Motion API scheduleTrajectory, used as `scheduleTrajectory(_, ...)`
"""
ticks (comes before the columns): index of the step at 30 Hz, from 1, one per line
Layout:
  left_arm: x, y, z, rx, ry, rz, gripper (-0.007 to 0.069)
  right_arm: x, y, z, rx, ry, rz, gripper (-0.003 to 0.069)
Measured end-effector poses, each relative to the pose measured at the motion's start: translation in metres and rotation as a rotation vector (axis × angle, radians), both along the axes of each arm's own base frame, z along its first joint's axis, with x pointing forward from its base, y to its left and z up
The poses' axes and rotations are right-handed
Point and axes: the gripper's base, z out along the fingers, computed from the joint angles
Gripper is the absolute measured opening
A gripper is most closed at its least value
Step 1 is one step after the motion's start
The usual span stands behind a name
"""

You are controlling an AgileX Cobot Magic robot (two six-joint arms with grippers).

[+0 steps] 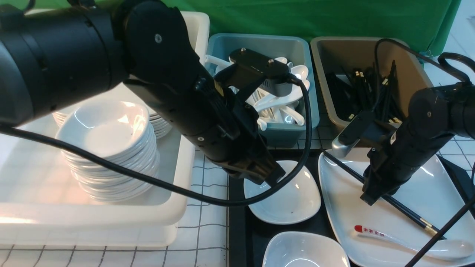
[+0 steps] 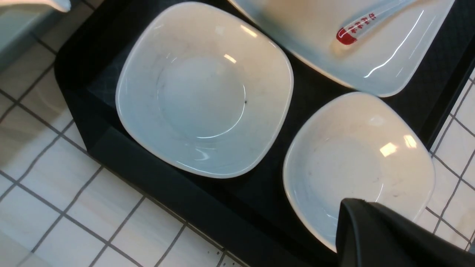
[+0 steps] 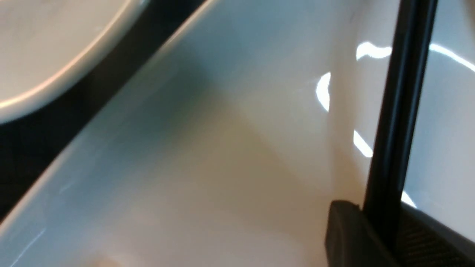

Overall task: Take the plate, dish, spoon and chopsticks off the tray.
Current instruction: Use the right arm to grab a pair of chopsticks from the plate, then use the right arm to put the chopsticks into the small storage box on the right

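Observation:
The black tray [image 1: 237, 222] holds two small white dishes, one [image 1: 285, 196] farther and one [image 1: 304, 252] nearer, and the large white plate [image 1: 349, 207]. The spoon [image 1: 408, 241] and the black chopsticks [image 1: 408, 213] lie on the plate. My left gripper [image 1: 271, 174] hangs shut and empty high above the dishes. My right gripper [image 1: 374, 196] is down on the plate, shut on the chopsticks [image 3: 393, 111]. The left wrist view shows both dishes [image 2: 204, 92] [image 2: 356, 159], the tray [image 2: 185, 200] and the spoon's red tip [image 2: 347, 35].
A white tub [image 1: 178, 207] with stacked white dishes [image 1: 107, 148] stands left of the tray. Behind the tray are a blue tub [image 1: 259, 40] of white spoons and a brown tub [image 1: 334, 52] of chopsticks. My left arm's cable [image 1: 207, 200] loops over the tray's left edge.

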Motion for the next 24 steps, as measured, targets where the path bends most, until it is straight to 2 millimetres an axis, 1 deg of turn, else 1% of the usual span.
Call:
scheduleTrajectory(7,0.000,0.000,0.000,-0.001,0.002,0.004,-0.0003,-0.004,-0.002,0.019,0.001,-0.036,0.022,0.0111)
scheduleTrajectory(12,0.004,-0.003,0.003,-0.042,-0.033,0.031,-0.0003,-0.018,-0.005,0.044,-0.003,-0.030,0.032,0.0111)
scheduleTrajectory(13,0.004,-0.003,0.003,-0.046,-0.036,0.033,-0.0003,-0.019,-0.006,0.045,-0.004,-0.030,0.035,0.0111)
scheduleTrajectory(15,0.009,-0.006,0.007,-0.104,-0.081,0.064,-0.0003,-0.029,-0.008,0.056,-0.014,0.006,0.061,0.0111)
scheduleTrajectory(20,0.021,-0.013,0.018,-0.252,-0.193,0.152,-0.0003,-0.047,-0.009,0.073,0.001,0.069,0.100,0.0111)
scheduleTrajectory(23,0.027,-0.014,0.024,-0.305,-0.258,0.187,-0.0003,-0.051,-0.008,0.082,0.032,0.054,0.098,0.0111)
scheduleTrajectory(24,0.031,-0.015,0.028,-0.334,-0.319,0.202,-0.0003,-0.055,-0.007,0.092,0.065,0.009,0.096,0.0111)
